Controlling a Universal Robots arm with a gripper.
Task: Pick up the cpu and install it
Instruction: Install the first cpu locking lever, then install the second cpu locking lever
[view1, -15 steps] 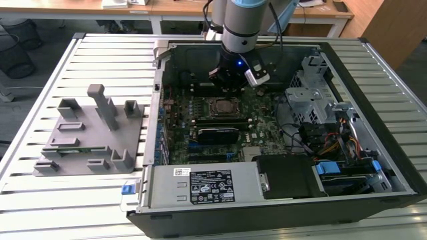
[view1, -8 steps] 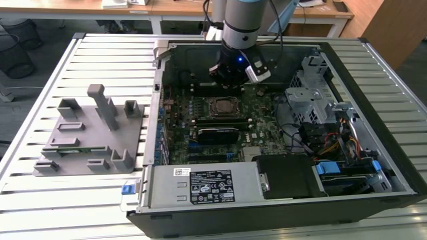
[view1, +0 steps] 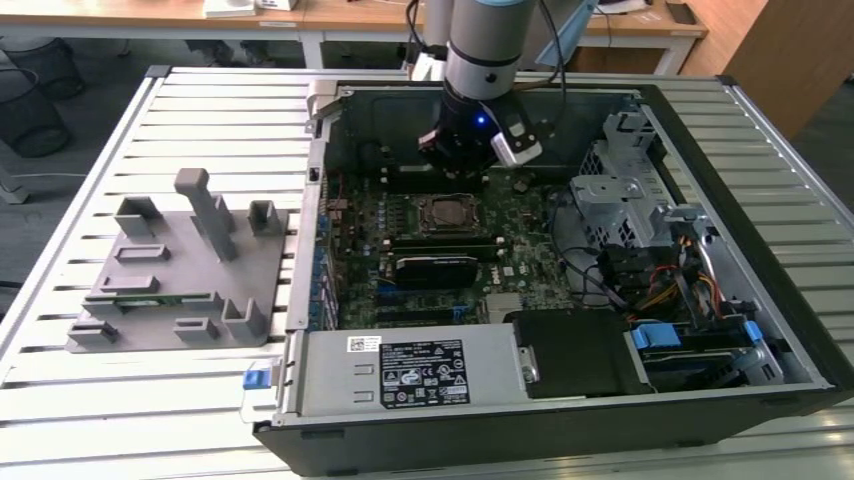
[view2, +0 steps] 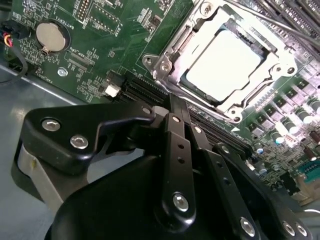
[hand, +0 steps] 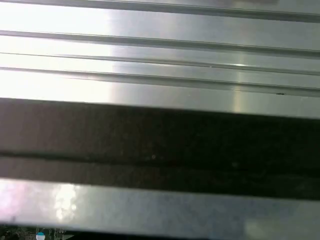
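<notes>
My gripper (view2: 172, 107), fingers pressed together on nothing, hangs just beside the socket frame (view2: 165, 67) where the cpu (view2: 225, 60) already lies seated, so I judge the install step nearly done, needing only a clean lift away.

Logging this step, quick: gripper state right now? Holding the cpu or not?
Gripper: fingers together, shut, nothing between them. The cpu sits in the socket on the motherboard, apart from the fingertips.
</notes>
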